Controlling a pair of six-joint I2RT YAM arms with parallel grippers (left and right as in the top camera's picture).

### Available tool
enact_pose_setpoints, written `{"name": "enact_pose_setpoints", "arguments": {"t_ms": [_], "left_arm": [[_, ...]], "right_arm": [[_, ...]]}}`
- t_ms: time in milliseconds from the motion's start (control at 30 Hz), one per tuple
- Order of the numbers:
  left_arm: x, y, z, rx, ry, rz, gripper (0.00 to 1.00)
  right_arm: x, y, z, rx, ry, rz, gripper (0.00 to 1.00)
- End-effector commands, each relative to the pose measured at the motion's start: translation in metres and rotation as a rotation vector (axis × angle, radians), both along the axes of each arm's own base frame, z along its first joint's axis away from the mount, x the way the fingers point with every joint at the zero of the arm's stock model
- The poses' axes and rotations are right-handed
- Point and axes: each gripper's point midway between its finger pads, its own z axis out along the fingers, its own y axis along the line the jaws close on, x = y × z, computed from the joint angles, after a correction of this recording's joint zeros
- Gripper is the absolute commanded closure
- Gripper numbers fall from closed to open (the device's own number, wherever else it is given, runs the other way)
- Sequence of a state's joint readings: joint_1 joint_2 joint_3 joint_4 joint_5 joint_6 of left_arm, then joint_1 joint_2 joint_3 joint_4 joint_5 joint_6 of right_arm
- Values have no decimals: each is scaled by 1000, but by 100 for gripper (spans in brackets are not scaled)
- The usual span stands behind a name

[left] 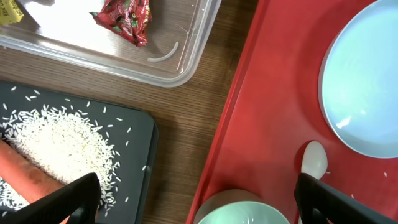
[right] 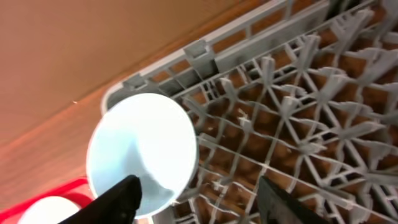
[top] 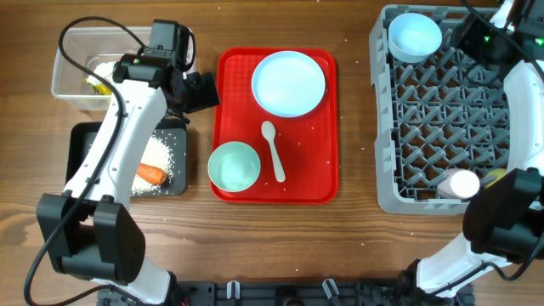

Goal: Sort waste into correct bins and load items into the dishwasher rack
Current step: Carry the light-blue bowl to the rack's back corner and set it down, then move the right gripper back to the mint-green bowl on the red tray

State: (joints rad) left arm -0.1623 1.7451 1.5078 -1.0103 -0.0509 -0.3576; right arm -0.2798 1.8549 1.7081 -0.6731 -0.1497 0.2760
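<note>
Found right gripper (right: 199, 202) spread, holding nothing; bowl (right: 143, 149) just ahead-left of its fingertips, in rack (right: 298, 124) corner (judged released). Move left to bowl and close on it. Found left gripper (left: 202, 202) spread too, second bowl (left: 242, 214) just below between fingers; mind spoon (left: 314, 163) by one finger.

A plate (top: 289, 82), bowl (top: 234, 166) and spoon (top: 273, 150) lay on the red tray (top: 313, 170). A second bowl (top: 415, 36) sat in the rack (top: 442, 127).

Red tray (top: 229, 127), grey rack (top: 382, 170)
</note>
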Motion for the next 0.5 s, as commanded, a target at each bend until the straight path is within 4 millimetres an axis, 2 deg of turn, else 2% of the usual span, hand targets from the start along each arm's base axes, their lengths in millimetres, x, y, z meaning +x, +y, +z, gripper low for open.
{"name": "enact_pose_setpoints", "arguments": {"t_ms": [0, 33, 100, 133, 267, 367, 433, 467], "left_arm": [[-1, 0, -6, -3, 17, 2, 0], [-1, 0, -6, -3, 17, 2, 0], [-1, 0, -6, -3, 17, 2, 0], [-1, 0, -6, -3, 17, 2, 0], [-1, 0, -6, -3, 17, 2, 0], [-1, 0, -6, -3, 17, 2, 0], [-1, 0, -6, -3, 17, 2, 0], [-1, 0, -6, -3, 17, 2, 0]], "right_arm": [[9, 26, -9, 58, 6, 34, 33], [11, 30, -17, 65, 21, 39, 35], [14, 38, -34, 101, 57, 38, 55], [17, 45, -47, 133, 80, 46, 57], [19, 51, -80, 195, 146, 37, 61], [19, 51, -94, 203, 174, 33, 62], [19, 51, -99, 204, 182, 32, 67], [21, 51, -104, 205, 187, 32, 74]]}}
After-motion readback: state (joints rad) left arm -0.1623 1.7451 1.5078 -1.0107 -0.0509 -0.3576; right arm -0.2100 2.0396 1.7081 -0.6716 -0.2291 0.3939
